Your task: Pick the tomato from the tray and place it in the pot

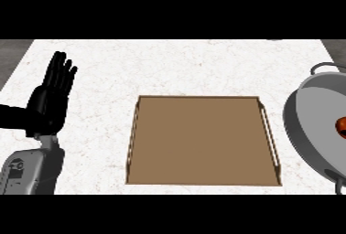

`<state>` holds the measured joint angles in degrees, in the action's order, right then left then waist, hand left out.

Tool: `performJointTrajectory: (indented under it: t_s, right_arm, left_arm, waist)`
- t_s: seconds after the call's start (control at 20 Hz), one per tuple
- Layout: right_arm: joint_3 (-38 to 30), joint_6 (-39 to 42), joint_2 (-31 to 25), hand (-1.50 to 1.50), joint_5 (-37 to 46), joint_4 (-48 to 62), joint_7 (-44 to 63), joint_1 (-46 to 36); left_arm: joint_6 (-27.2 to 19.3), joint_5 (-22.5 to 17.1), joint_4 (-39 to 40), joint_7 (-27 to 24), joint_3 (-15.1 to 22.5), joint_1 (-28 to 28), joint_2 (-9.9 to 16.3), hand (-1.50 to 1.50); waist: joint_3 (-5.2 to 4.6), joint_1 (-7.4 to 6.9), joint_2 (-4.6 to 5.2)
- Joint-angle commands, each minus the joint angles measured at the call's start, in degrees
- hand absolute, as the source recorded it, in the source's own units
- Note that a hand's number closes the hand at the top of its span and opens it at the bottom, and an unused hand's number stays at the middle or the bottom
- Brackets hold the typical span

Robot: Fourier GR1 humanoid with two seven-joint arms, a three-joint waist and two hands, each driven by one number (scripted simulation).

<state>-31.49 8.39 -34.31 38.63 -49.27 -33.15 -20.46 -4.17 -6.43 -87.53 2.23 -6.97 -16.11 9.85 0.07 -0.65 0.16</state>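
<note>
Brown tray (202, 137) bare, tomato (340, 126) seemingly in pot (307, 123) at right edge; left robot hand (51, 98) released, leftward.

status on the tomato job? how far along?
Looks done: the tomato sits inside the pot at the view's right edge, and the tray holds nothing. Nothing in hand: left hand rests open, fingers up. Right hand isn't visible. Nothing obvious left.

The left hand (51, 98) is glossy black, with long slender fingers. Beneath it sits a narrow wrist, then a boxy grey forearm (30, 171) with dark markings.
</note>
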Motion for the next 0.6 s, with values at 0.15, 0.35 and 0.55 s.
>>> performJointTrajectory:
  t_s: [0.15,0.35,0.55]
  right_arm:
    - [-6.14,8.48,1.02,-1.50,-12.06,-0.82,1.38,-3.98]
    - [-11.44,11.42,-0.58,-1.50,-17.81,1.43,5.42,-2.57]
    - [-15.29,14.15,-2.36,-1.50,-23.26,5.38,5.04,-3.09]
  left_arm:
    - [-1.22,0.81,1.40,0.03,-0.57,-1.07,-0.07,0.00]
    - [0.65,-1.05,-1.01,0.15,-1.59,1.58,0.88,0.00]
    - [-0.72,0.02,0.43,2.05,-1.61,-2.55,1.33,0.00]
  waist:
    - [-0.10,1.06,-0.26]
    - [-0.08,0.78,-0.24]
    - [-0.03,0.87,-0.08]
